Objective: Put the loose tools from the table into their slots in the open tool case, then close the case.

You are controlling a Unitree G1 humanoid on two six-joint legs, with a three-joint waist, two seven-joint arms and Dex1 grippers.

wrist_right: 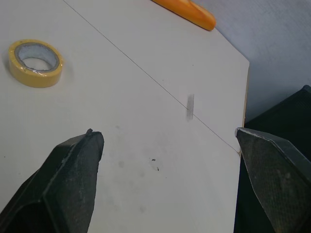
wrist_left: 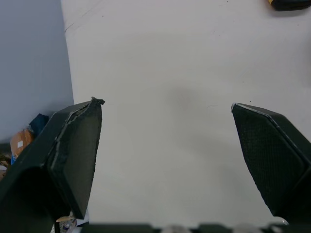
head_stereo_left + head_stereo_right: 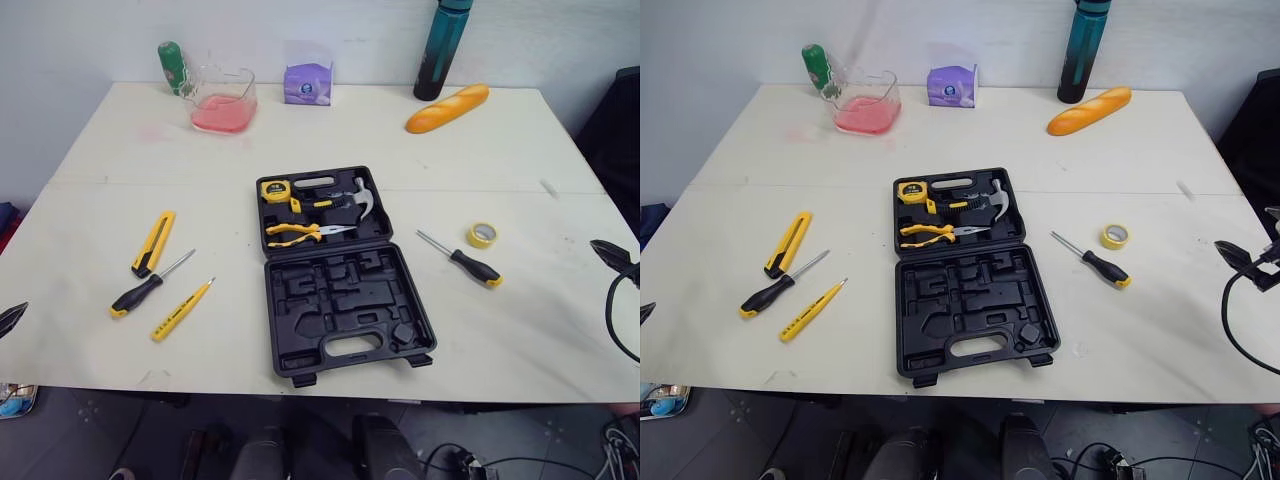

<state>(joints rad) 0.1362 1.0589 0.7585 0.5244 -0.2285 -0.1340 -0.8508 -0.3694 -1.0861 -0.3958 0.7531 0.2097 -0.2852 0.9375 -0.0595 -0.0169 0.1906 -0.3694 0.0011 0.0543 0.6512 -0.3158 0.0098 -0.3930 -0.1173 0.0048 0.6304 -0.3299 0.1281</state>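
Though left pincer (image 2: pixel 166 104) and right pincer (image 1: pixel 167 131) gape apart, a cropped handle (image 2: pixel 291 4) (probably a screwdriver's) shows.

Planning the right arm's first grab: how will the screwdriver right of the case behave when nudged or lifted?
The screwdriver looks rigid, so it should not flex. Its round handle lies on the flat table, so a sideways nudge may roll it. The thick handle probably outweighs the thin shaft; gripping there seems steadier.
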